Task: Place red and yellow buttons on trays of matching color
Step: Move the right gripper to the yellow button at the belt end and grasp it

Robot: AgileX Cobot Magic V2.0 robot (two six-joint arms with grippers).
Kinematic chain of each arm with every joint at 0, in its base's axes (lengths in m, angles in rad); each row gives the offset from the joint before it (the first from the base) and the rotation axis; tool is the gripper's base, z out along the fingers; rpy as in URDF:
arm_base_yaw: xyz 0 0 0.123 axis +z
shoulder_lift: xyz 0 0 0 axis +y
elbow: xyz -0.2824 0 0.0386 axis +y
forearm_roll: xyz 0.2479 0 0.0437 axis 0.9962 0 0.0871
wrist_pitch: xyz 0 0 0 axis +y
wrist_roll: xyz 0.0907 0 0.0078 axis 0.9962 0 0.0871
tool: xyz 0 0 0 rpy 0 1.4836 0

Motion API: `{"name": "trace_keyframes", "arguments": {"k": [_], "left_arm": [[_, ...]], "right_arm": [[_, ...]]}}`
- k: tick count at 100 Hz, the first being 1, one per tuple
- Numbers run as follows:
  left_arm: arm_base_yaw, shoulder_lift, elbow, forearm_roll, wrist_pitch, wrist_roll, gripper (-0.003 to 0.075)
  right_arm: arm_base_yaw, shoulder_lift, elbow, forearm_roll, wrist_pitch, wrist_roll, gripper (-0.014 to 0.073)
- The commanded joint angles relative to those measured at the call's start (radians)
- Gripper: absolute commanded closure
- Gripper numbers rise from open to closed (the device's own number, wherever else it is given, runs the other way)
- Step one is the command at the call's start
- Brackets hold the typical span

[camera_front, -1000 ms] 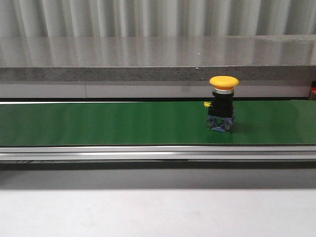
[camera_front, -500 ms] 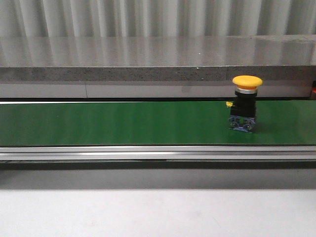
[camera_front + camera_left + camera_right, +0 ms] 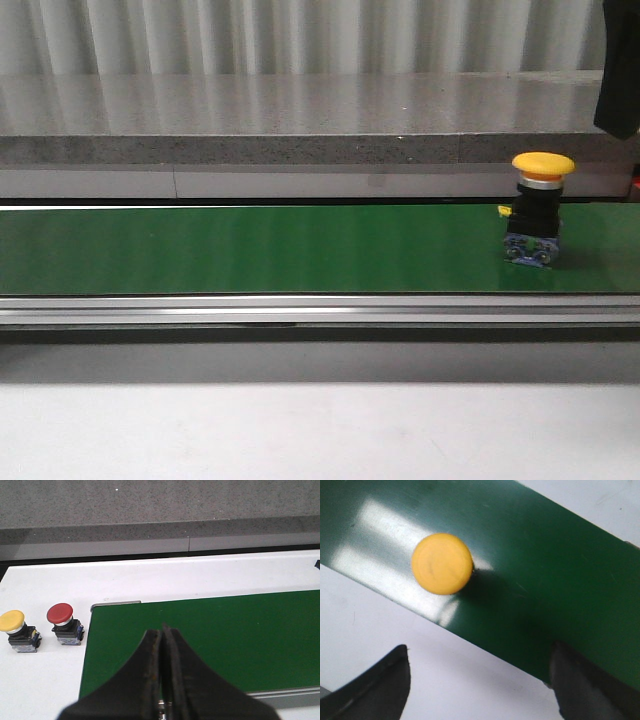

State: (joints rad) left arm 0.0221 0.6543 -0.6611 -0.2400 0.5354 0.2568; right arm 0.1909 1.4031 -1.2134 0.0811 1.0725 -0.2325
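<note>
A yellow button (image 3: pixel 541 207) stands upright at the 3 o'clock end of the green belt (image 3: pixel 250 248), having ridden rightward along it over the past second. The right claw (image 3: pixel 480 680), its fingers spread wide, now hangs above the button, a dark edge of that arm newly showing at 1 o'clock in the front view. The pick looks imminent. The left claw (image 3: pixel 163 650), fingers pressed together and empty, waits over the belt's far end, where a second yellow button (image 3: pixel 16 630) and a red button (image 3: pixel 64 623) sit on the white table (image 3: pixel 45 680). No trays are in view; nothing blocks the grasp.
</note>
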Motion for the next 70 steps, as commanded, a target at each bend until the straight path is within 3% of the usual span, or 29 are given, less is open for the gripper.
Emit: {"name": "trace_keyframes", "arguments": {"k": [1,42,49,70], "left_arm": [[-0.007,-0.001,-0.027,-0.018,-0.074,-0.002,0.0740],[-0.007,-0.001,-0.027,-0.018,-0.074,-0.002,0.0740],[-0.007,-0.001,-0.027,-0.018,-0.074,-0.002,0.0740],[-0.007,-0.001,-0.027,-0.018,-0.074,-0.002,0.0740]], "right_arm": [[0.002,-0.004,-0.021,0.008,-0.048,-0.011,0.0020],[0.002,0.133,-0.021,0.031,-0.148,-0.011,0.0037],[0.002,0.151,-0.021,0.031,-0.163,-0.011,0.0102],[0.001,0.159,-0.024,0.031,-0.135,-0.004,0.0435]]}}
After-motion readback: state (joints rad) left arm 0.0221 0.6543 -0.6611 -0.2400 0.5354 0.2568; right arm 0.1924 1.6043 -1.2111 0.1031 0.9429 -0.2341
